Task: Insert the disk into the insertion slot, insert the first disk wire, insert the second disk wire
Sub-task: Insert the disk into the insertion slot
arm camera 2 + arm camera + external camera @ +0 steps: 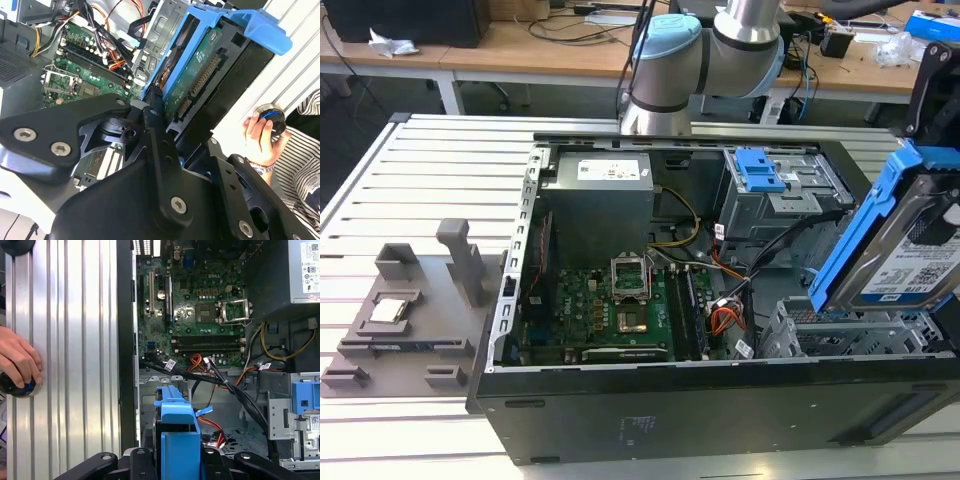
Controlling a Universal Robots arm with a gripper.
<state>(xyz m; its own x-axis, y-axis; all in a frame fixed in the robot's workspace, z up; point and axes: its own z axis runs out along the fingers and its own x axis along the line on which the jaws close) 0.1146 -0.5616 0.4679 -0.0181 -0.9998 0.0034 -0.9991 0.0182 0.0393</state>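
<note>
Your gripper [175,462] has its black fingers [156,125] clamped on the disk [905,235]. A bright blue caddy frames the grey drive (its white-and-blue label faces the exterior view). The disk hangs tilted on edge, close over the insertion slot [840,338] and not yet in it; whether the two touch cannot be told. The slot is a silver perforated cage in the case's near corner on the exterior view's right. Behind everything runs a wooden workbench [520,45] strewn with cables. In front of it, a slatted aluminium table [420,180] carries the open black computer case [620,420], which lies on its side with the green motherboard [610,310] exposed. A grey plastic fixture [410,320] sits near the table's edge on the exterior view's left, right beside the case. In both wrist views a person's hand [17,360] rests on a round black knob [271,117] with a blue ring, on the slats beside the case.
</note>
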